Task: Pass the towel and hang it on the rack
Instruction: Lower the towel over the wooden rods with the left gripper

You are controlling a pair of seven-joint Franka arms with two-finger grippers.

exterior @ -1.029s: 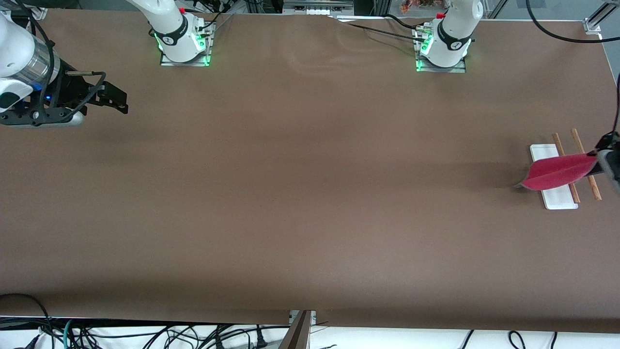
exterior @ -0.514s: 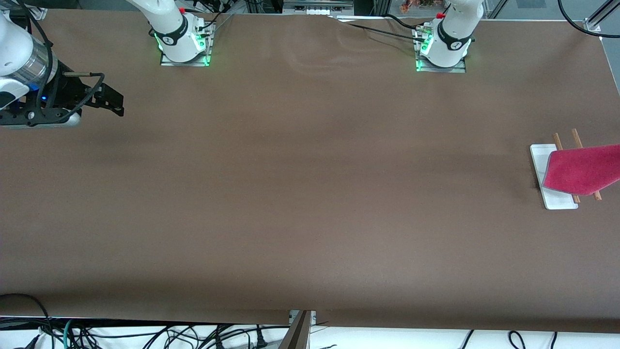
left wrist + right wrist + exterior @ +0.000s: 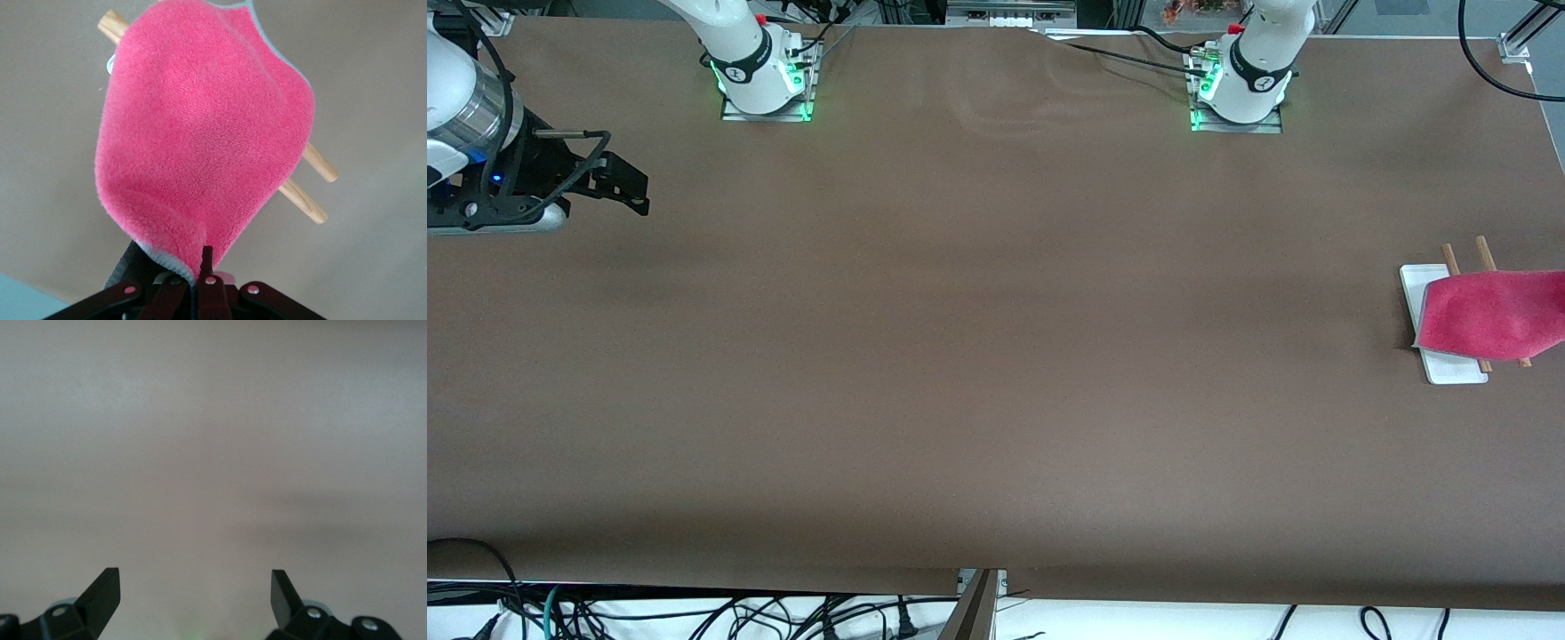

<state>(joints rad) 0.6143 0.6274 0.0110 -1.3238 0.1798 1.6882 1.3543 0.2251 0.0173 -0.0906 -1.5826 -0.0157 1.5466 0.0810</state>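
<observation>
Towel (image 3: 1489, 314) is draped over the rack (image 3: 1449, 369) rods at the table edge by the left arm's end, left gripper (image 3: 199, 275) pinching one corner. Right gripper (image 3: 195, 595) waits wide open, holding nothing, over the right arm's end.

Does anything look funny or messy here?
Nothing is spilled or broken. The towel is spread over the rack at the left arm's end of the table, but the left gripper is shut on one corner, so it is not hanging freely yet. The right gripper waits open over bare table.
</observation>
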